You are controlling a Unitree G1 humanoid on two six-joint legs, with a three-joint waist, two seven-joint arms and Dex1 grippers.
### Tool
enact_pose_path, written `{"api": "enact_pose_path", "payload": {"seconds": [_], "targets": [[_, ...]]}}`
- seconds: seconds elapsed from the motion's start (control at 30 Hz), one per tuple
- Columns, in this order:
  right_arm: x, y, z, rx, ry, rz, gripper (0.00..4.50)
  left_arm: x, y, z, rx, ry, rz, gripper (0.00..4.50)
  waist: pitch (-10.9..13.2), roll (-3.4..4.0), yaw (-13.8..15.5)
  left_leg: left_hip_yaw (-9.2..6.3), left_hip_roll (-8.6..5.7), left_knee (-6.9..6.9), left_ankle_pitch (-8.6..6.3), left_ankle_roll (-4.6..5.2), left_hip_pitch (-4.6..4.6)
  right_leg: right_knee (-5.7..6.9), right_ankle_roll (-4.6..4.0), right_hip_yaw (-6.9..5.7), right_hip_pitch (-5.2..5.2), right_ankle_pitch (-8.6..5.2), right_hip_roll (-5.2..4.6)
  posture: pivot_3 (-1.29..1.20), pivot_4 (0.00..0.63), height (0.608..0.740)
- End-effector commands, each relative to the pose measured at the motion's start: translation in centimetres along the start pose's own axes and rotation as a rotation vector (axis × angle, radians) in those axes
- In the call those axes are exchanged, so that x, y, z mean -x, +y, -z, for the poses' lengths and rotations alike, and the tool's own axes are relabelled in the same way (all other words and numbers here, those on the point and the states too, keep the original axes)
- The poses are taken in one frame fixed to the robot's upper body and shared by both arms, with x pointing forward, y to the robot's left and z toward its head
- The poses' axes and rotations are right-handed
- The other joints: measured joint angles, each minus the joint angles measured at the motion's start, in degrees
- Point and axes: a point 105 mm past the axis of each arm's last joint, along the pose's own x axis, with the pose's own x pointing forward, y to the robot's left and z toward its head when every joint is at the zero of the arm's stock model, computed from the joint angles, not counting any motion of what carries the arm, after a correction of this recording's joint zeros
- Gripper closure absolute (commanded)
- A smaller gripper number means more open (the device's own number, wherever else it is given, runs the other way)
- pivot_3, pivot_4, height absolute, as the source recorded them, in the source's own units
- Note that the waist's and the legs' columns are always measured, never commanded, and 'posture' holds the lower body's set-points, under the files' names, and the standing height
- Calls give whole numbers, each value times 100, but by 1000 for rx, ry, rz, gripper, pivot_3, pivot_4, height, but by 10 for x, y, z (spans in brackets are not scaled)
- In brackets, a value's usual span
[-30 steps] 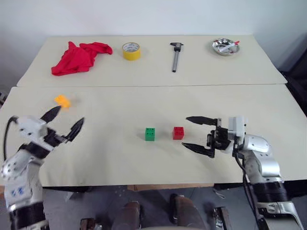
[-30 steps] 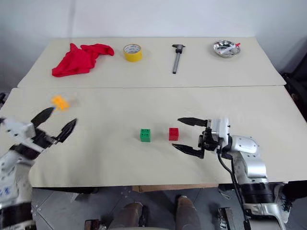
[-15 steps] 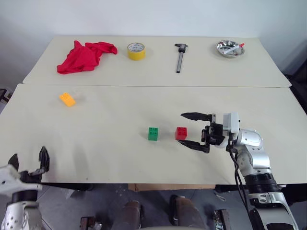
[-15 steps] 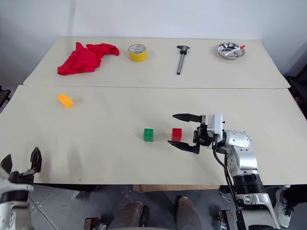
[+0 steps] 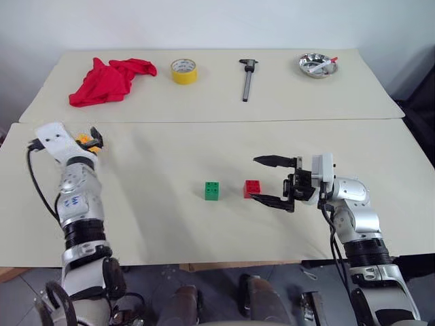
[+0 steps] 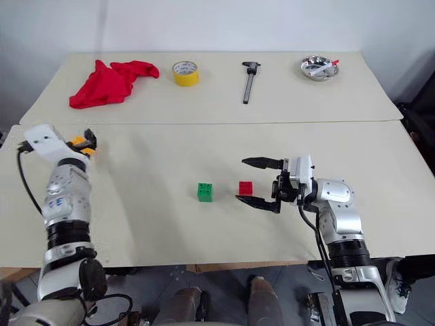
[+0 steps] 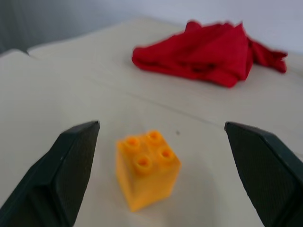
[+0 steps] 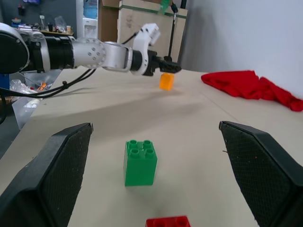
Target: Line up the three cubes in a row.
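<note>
The left gripper (image 7: 161, 175), low at the near table edge half a second ago, has now been brought up to the orange-yellow brick (image 7: 147, 168), fingers spread either side.

Cubes: one orange-yellow (image 7: 147, 168), one green (image 5: 212, 191), one red (image 5: 252, 189). Cloth (image 5: 107, 79) red. Tape roll (image 5: 183, 70) yellow. Table (image 5: 177, 224) plain cream. Gripper fingers (image 7: 61, 175) black.

Two beige tables (image 5: 272, 102) before a white wall (image 5: 217, 24); perhaps cardboard boxes (image 8: 142, 23) behind
</note>
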Motion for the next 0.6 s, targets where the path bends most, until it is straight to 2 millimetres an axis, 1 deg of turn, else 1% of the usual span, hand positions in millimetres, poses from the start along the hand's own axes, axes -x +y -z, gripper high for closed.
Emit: {"api": "enact_pose_path", "payload": {"seconds": [0.03, 0.1, 0.2, 0.23, 0.3, 0.33, 0.57, 0.6], "targets": [[0, -1, -8, 32, -9, 8, 0, -5, 2, -6, -12, -26, -69, 14, 0, 0, -3, 1, 1, 1, 0, 0, 0, 1, 0, -3, 1, 0, -1, 0, 150, 740], [3, -2, -8, 36, 3, 23, 0, -7, 1, -3, -8, -17, -93, 14, 0, 0, 6, 2, 2, 6, 1, -1, 0, 4, 0, -4, 2, 0, -1, 0, 150, 740], [6, -4, -8, 39, 8, 47, 0, -9, -3, -2, 1, -20, -81, 14, 0, 0, 20, 1, 2, 13, 1, -3, 0, 9, 0, -5, 3, 0, -5, 0, 150, 740], [7, -4, -8, 39, 9, 51, 0, -9, -4, -3, -4, -24, -80, 187, 0, 0, 21, 1, 2, 16, 1, -3, 0, 10, 0, -6, 5, 0, -6, 0, 150, 740], [10, -2, -6, 38, 12, 61, 0, -9, -4, -4, -14, -34, -78, 570, 0, 0, 34, 0, 0, 17, 1, -3, 0, 11, 1, -6, 6, 0, -8, 0, 150, 740], [11, -1, -6, 36, 12, 66, 0, -9, -4, -5, -18, -38, -78, 847, 0, 0, 37, -1, -1, 17, 1, -3, 0, 10, 1, -8, 7, 0, -10, 0, 150, 740], [16, 3, -1, 26, 15, 91, 0, -11, -6, -10, -45, -67, -23, 2958, 0, 0, 29, -3, -3, 21, 1, -2, 0, 14, 1, -12, 8, 1, -11, 0, 150, 740], [16, 3, -1, 25, 15, 97, 0, -11, -6, -12, -47, -79, -7, 3039, 0, 0, 29, -3, -3, 21, 1, -2, 0, 15, 1, -12, 9, 1, -11, 0, 150, 740]]}}
